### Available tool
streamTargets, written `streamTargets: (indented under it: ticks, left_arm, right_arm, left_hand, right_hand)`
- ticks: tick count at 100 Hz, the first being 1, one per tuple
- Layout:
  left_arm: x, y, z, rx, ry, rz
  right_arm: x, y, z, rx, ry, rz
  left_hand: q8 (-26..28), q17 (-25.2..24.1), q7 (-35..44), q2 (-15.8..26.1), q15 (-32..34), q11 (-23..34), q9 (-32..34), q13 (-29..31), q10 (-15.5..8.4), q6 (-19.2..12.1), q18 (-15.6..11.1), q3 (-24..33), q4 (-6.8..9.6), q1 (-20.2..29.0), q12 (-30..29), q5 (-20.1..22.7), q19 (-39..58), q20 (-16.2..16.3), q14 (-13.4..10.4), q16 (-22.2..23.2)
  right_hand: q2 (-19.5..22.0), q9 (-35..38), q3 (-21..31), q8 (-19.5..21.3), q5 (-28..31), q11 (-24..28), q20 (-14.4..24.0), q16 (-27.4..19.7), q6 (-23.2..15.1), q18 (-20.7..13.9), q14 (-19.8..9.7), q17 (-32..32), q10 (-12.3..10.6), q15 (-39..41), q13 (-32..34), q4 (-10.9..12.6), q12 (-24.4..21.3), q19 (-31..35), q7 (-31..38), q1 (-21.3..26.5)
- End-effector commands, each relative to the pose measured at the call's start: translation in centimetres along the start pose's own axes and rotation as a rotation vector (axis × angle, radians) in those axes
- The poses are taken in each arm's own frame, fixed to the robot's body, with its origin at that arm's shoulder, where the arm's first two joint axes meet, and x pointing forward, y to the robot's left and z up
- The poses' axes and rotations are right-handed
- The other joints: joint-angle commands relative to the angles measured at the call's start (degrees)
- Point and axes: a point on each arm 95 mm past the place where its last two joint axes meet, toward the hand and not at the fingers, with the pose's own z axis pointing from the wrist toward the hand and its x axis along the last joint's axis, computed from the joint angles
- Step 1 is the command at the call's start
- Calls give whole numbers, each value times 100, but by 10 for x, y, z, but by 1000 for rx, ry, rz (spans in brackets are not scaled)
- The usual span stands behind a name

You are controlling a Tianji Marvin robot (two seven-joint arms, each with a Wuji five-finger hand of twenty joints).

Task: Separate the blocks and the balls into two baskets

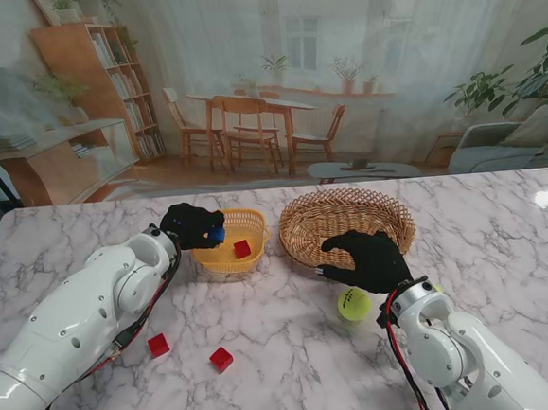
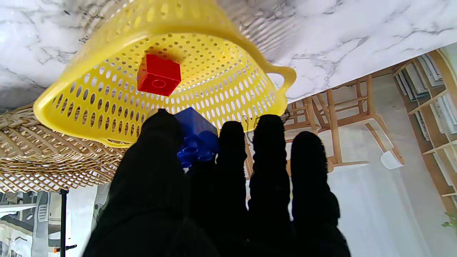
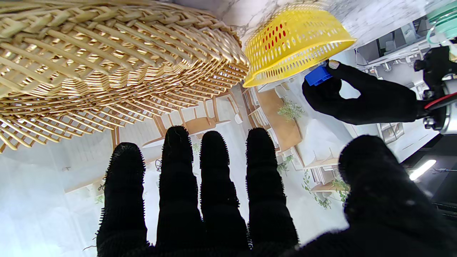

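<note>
Table (image 1: 504, 234): white marble-look top with grey veining, smooth and glossy.
Yellow basket (image 1: 257, 227): perforated plastic, oval, with a loop handle at the rim; stands left of the wicker basket, the two just beside each other.
Wicker basket (image 1: 304, 223): woven tan cane, oval and shallow, open weave in the walls.
Red block in basket (image 1: 242, 248): studded plastic cube, glossy; lies on the yellow basket's floor.
Blue block (image 1: 218, 234): studded plastic brick, pinched between thumb and fingers of the left hand, at the yellow basket's left rim.
Left hand (image 1: 192, 225): black knit glove; closed on the blue block, thumb tip against the brick, other fingers straight and close together.
Right hand (image 1: 368, 259): black fuzzy glove; holds nothing, fingers straight and slightly apart, thumb spread wide; hovers at the near edge of the wicker basket.
Ball (image 1: 354, 303): yellow-green felt tennis ball, on the table nearer to me than the right hand, beside the wrist.
Loose red blocks: two small glossy cubes on the marble, one (image 1: 159, 344) by the left forearm, one (image 1: 222, 358) to its right, apart from each other.
</note>
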Motion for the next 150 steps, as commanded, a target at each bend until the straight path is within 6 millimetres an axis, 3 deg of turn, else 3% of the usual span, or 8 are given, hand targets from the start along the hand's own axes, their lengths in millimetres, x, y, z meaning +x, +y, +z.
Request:
streamTargets:
  ticks: [1,11,16,23,74,130,150]
  left_arm:
    - [1,-1,2,-15,-2,-2]
    - [0,1,4,-26,-4,5]
    - [-1,3,4,-25,-4,10]
    - [-2,4,4,-19,-3,14]
    - [-1,-7,-19,47,60,40]
    - [29,-8,-57,72,237,71]
    - [40,-1,-78,71,309,82]
  right_arm:
    - [0,-2,-1,5,-2,2]
    - [0,-2,-1,5,-1,1]
    - [0,-2,-1,5,-1,1]
    - [0,-2,-1,4,-1,3]
    - [0,-2,-1,6,1,1]
    - [-1,-1,-2,-3,-2,0]
    - [-2,1,-4,-13,-5,1]
  left_hand:
    - [-75,-69,8,293,-177,98,-79,-49,-151,-188,118,160,149,578,-111,129,-21,51,98,-102]
    - [-520,-250,-775,425,-608,399,-697,-308,12,-7,102,151,155,354,-981,151,-274,-47,162,-526]
    - [-753,-365,-1184,549,-754,558,-1049,-456,105,71,106,101,153,101,-2099,162,-375,-77,186,-715]
    - [-1165,-466,-1606,706,-844,305,-1278,-591,225,146,119,-50,140,-99,-2489,157,-402,-58,174,-790]
    - [-1359,-612,-1908,791,-917,93,-1327,-698,296,131,199,-204,113,-255,-2698,340,-460,-11,225,-863]
    - [-1359,-657,-2017,907,-1056,-28,-1292,-731,315,90,259,-272,87,-307,-2754,461,-496,25,245,-955]
    - [-1097,-890,-1833,1071,-1424,-132,-1459,-903,368,124,311,-327,17,-479,-2776,366,-1004,-227,333,-1336]
  right_hand:
    - [217,-104,-58,-32,26,-94,61,43,-100,48,46,-25,-19,-229,68,4,-8,3,-67,64]
    - [217,-105,-57,-33,24,-95,62,42,-101,46,44,-22,-27,-232,63,4,-9,5,-68,68]
    - [215,-106,-59,-33,24,-95,61,42,-96,51,44,-25,-24,-231,65,4,-9,3,-68,66]
    - [218,-108,-60,-33,20,-95,61,42,-105,52,46,-31,-28,-232,63,4,-8,1,-68,63]
    - [220,-103,-59,-29,28,-96,63,41,-112,46,43,-24,-37,-238,64,7,-9,0,-58,66]
    - [223,-97,-60,-31,33,-99,66,44,-104,47,40,-26,-39,-234,70,6,-9,-2,-58,63]
    - [221,-97,-61,-32,33,-98,66,44,-100,45,40,-29,-32,-235,65,5,-8,-3,-61,67]
